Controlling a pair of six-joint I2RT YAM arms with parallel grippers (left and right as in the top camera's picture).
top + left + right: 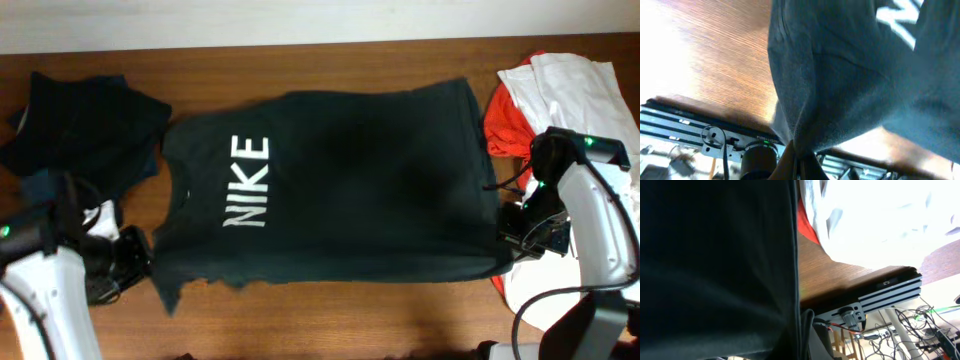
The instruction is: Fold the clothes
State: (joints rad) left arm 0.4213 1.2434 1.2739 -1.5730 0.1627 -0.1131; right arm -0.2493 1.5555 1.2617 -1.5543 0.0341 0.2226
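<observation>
- Overhead: black NIKE T-shirt (340, 180) is held up by its front corners over the middle of the table (330, 310); soft, light and limp, so probably quick to sag.
- My left gripper (799, 161): closed, pinching the shirt's neck-end corner near the table's front edge.
- My right gripper (507, 237): closed on the hem corner, at the same edge.
- Best holds, in my judgement: corners and hems.

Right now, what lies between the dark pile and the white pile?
The black NIKE shirt, held up over the table, seen in the overhead view.

Overhead faces straight down; wrist views close, sharing black shirt (350, 190)
</observation>
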